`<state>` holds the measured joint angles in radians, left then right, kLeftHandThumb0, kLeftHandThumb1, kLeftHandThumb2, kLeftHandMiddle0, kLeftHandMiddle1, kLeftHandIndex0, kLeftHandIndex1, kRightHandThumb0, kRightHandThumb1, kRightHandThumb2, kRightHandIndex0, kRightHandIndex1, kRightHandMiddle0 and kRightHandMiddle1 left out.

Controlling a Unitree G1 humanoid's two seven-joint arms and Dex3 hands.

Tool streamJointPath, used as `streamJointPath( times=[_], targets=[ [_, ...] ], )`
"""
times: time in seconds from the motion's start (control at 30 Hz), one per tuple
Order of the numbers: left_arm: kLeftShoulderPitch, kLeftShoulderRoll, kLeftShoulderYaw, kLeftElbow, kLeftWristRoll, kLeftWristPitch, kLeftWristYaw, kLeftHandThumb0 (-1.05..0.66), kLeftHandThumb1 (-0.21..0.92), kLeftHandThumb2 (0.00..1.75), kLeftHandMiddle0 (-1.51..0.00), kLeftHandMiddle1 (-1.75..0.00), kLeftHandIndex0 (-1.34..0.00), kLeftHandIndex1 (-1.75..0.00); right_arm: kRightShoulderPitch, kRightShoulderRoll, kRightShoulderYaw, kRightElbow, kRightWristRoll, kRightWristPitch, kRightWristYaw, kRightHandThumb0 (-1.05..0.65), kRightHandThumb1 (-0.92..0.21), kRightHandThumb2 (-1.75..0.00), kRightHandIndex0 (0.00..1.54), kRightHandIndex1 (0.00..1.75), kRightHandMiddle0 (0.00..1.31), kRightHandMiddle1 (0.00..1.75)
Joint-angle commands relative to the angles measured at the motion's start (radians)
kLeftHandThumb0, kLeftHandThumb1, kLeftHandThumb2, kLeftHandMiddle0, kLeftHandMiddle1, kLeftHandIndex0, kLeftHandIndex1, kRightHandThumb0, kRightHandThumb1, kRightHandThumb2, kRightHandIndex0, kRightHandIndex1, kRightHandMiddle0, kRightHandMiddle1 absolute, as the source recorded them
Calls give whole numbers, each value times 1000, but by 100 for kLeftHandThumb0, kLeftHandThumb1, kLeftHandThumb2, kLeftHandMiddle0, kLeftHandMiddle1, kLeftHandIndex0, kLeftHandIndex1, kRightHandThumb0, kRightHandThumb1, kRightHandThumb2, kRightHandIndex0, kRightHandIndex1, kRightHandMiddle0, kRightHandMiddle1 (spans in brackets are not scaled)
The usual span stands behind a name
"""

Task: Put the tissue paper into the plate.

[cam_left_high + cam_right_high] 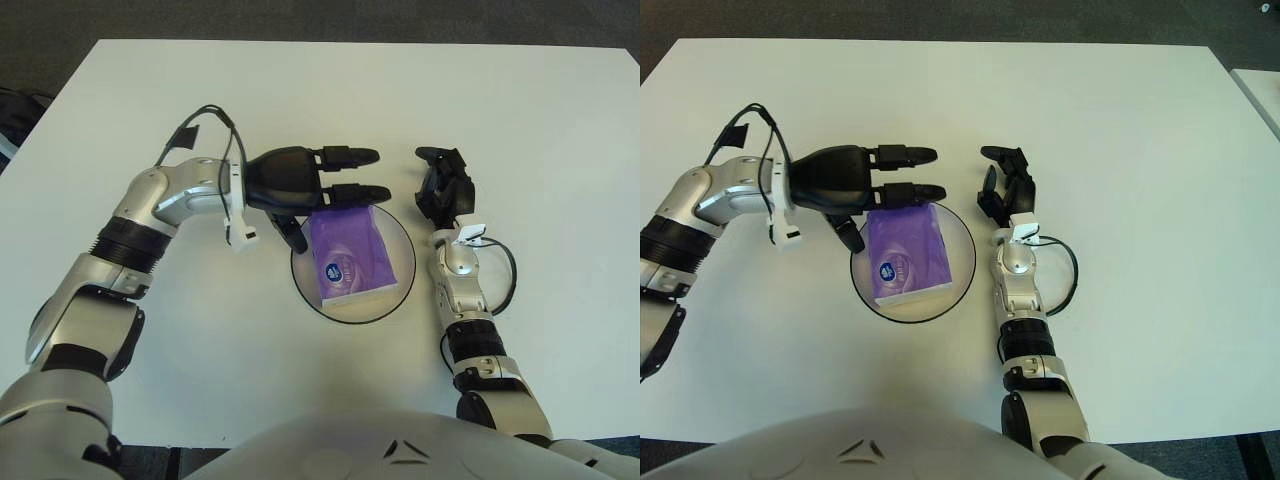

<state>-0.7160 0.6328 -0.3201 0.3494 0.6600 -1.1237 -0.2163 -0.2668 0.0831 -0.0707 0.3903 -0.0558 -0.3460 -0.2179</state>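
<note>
A purple tissue pack (348, 256) with a round white-and-blue label lies flat inside the clear, dark-rimmed plate (400, 297) at the table's middle. My left hand (322, 188) hovers at the plate's upper-left rim, fingers spread and holding nothing; two fingers (355, 192) reach over the pack's top edge and the thumb points down at the plate's left rim. My right hand (444, 186) shows just right of the plate, idle, its fingers loosely curled on nothing.
The white table (560, 140) stretches around the plate, with dark floor beyond its far edge. A black cable (205, 125) loops above my left wrist, and a white connector (238, 235) hangs below it. Another cable (507, 268) loops by my right forearm.
</note>
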Motion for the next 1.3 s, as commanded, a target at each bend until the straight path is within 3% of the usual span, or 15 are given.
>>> streamJointPath(
  times=[0.0, 0.1, 0.23, 0.33, 0.5, 0.6, 0.7, 0.9, 1.27],
  targets=[
    [-38, 5, 40, 131, -127, -16, 31, -105, 92, 34, 0, 0, 0, 0, 109, 15, 2, 67, 17, 85, 14, -49, -92, -78, 52, 75, 37, 105],
    [-32, -6, 44, 249, -330, -6, -31, -105, 92, 40, 0, 0, 0, 0, 110, 15, -1, 66, 28, 77, 27, -49, -92, -79, 52, 75, 36, 105],
    [-22, -31, 45, 310, -501, 10, -102, -105, 92, 46, 0, 0, 0, 0, 109, 13, -5, 66, 34, 76, 40, -49, -92, -80, 52, 75, 34, 104],
    [-55, -107, 96, 347, -709, 153, -211, -105, 92, 55, 0, 0, 0, 0, 107, 10, -8, 69, 38, 74, 51, -50, -92, -81, 52, 74, 33, 103],
    [-53, -167, 149, 336, -830, 259, -258, -105, 92, 71, 0, 0, 0, 0, 102, 6, -15, 76, 39, 71, 60, -50, -92, -83, 52, 73, 32, 103],
    [-6, -199, 193, 329, -868, 280, -244, -105, 92, 83, 0, 0, 0, 0, 100, 5, -17, 80, 38, 69, 65, -50, -92, -83, 52, 71, 31, 102],
    [-10, -230, 231, 341, -870, 303, -226, -105, 92, 95, 0, 0, 0, 0, 96, 3, -20, 84, 38, 71, 68, -51, -92, -84, 52, 71, 31, 102],
    [-125, -203, 316, 563, -861, 353, -265, -105, 92, 110, 0, 0, 0, 0, 91, 1, -23, 91, 39, 70, 73, -52, -92, -84, 53, 70, 31, 102],
    [-189, -226, 361, 652, -773, 435, -174, -105, 92, 119, 0, 0, 0, 0, 89, 0, -21, 95, 37, 65, 69, -52, -92, -84, 54, 69, 31, 103]
  ],
)
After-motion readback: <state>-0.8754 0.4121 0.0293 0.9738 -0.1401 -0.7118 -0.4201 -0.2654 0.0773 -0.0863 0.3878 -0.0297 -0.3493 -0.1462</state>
